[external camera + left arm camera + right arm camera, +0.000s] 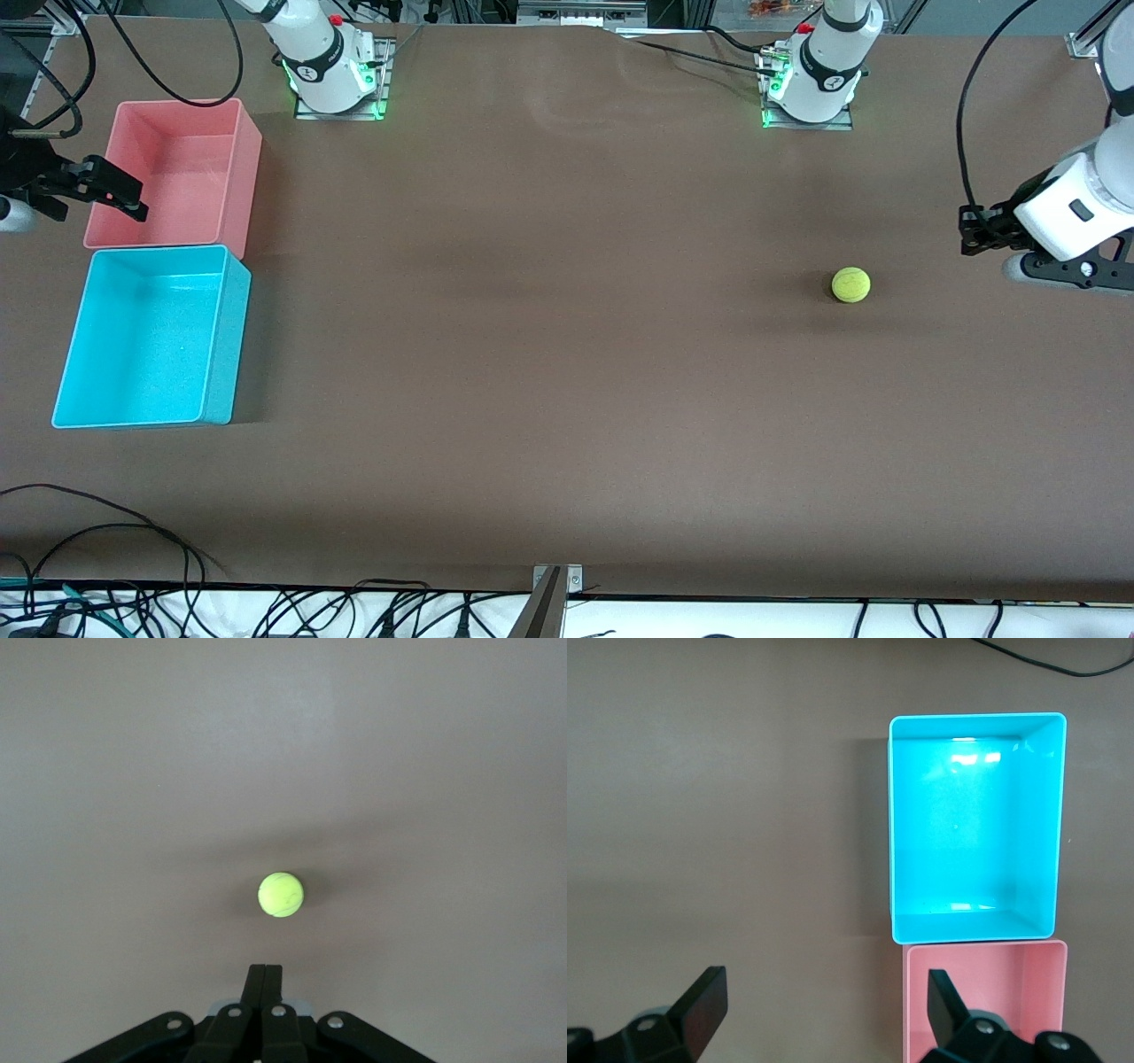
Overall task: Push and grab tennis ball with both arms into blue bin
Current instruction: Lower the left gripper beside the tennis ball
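Push step: lining up on tennis ball (850, 284), right of frame.
Left gripper (971, 229) clenched empty; right gripper (113, 189) released, waiting upper left; next, nudge toward blue bin (221, 346).

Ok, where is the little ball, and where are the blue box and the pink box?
tennis ball (850, 284), front view, middle of its fuzzy top.
blue bin (142, 341), front view, bare floor inside it.
pink bin (182, 190), front view, bare floor inside it.
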### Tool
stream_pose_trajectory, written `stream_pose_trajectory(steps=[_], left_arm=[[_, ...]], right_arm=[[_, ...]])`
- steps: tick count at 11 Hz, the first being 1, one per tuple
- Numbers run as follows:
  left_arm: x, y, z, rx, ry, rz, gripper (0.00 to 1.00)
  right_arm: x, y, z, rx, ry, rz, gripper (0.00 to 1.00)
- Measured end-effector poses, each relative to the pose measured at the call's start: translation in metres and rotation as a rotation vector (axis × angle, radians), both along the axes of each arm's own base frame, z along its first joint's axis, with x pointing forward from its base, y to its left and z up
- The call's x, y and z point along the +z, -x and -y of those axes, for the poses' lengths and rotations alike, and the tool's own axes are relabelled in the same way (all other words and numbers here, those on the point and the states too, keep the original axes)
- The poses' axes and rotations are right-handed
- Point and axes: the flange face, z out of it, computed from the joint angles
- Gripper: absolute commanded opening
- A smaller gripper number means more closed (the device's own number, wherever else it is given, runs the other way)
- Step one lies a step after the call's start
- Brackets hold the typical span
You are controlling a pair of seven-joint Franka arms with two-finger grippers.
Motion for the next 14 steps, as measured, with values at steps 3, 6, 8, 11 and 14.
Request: stream_pose_trajectory(steps=[3, 6, 8, 11, 14], left_arm=[[-0.010, 0.001, -0.055, -0.296, 0.054, 0.022, 0.00], [-0.062, 0.015, -0.090, -0.697, 0.053, 0.127, 0.00], [-0.094, 0.029, -0.115, -0.962, 0.088, 0.100, 0.00], [-0.123, 0.038, -0.115, -1.239, 0.134, 0.027, 0.00], [-0.151, 0.030, -0.092, -1.481, 0.142, -0.022, 0.00]], right_arm=[[-0.002, 0.003, 0.001, -0.002, 0.000, -0.025, 1.00], [-0.002, 0.003, 0.001, -0.003, 0.000, -0.029, 1.00], [-0.003, 0.003, 0.002, -0.005, 0.000, -0.031, 1.00], [-0.003, 0.004, 0.006, -0.011, -0.001, -0.032, 1.00], [-0.002, 0.004, 0.006, -0.012, -0.001, -0.033, 1.00]])
